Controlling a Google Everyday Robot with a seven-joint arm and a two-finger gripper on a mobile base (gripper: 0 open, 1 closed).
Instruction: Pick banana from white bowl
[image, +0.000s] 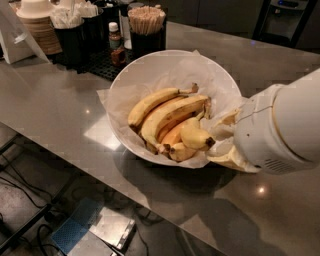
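Tool sat at white bowl's right rim, grip state unclear; best approach was to clamp banana mid-body, w/o snagging paper liner, then lift straight up.

Pincer beside white bowl (arm cut by right edge).
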